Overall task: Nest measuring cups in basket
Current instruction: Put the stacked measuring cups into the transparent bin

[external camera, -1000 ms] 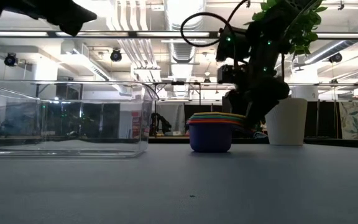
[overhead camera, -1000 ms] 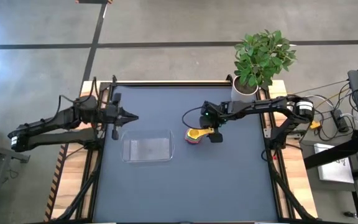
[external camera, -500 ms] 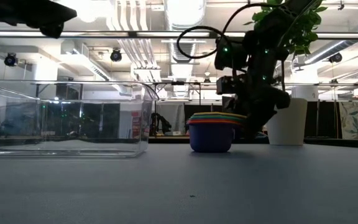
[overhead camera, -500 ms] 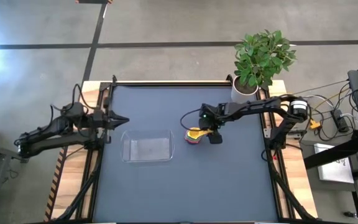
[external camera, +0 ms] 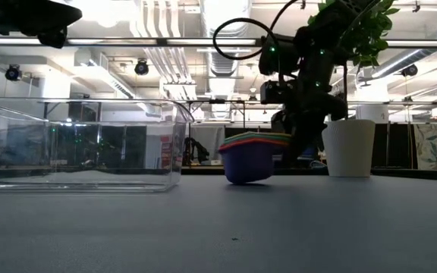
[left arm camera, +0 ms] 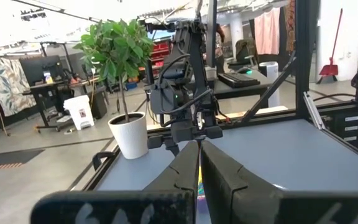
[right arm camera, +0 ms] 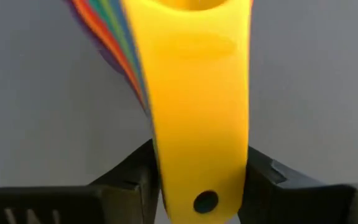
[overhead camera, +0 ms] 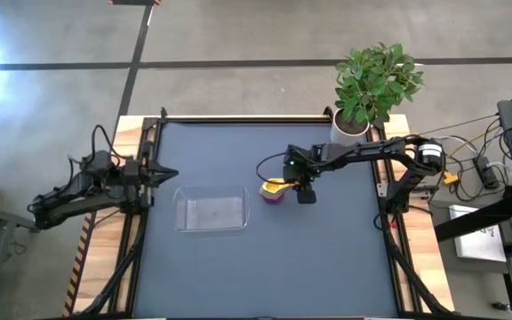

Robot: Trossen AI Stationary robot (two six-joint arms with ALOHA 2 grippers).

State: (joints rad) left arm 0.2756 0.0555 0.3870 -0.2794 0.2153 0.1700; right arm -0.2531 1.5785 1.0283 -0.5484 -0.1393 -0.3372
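The measuring cups stand nested in one stack, purple lowest and yellow on top, right of the table's middle. In the low view the stack is tilted, its handle side raised. My right gripper stands just right of the stack, shut on the handles. The clear basket rests flat on the table left of the stack, with nothing in it. My left gripper hovers shut at the table's left edge, above and beyond the basket's far left corner. My right gripper pinches the stacked handles by their two long edges, near the free end with the hole, between its two fingers. It slants down from the table's right, in line with the handles. The stack is tilted, its bottom edge on the table.
A white pot with a green plant stands at the table's far right corner, behind my right arm. The dark tabletop stretches open toward the near edge. Wooden rails and frame bars run along both sides.
My right gripper has shut on the cup handles. The stack has tipped, its handle side raised, and has shifted slightly toward the basket. My left gripper, still shut, has drawn back toward the table's left edge.
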